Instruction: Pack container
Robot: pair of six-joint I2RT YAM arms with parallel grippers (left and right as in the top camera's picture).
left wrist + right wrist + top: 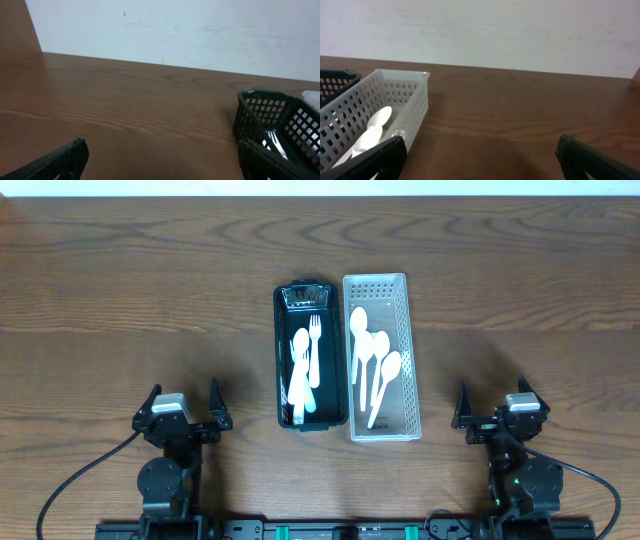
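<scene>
A black basket (pixel 282 360) stands at the table's middle and holds white plastic forks (pixel 304 365). A white basket (pixel 410 370) stands touching its right side and holds several white plastic spoons (pixel 372 360). My left gripper (pixel 183 410) is open and empty near the front edge, left of the black basket (pixel 260 107). My right gripper (pixel 500 408) is open and empty near the front edge, right of the white basket (pixel 395 100). White spoons (pixel 370 132) show through its wall in the right wrist view.
The table is brown wood (pixel 120 300). A pale wall (pixel 175 30) rises behind its far edge. Black cables (pixel 80 480) run from both grippers at the front.
</scene>
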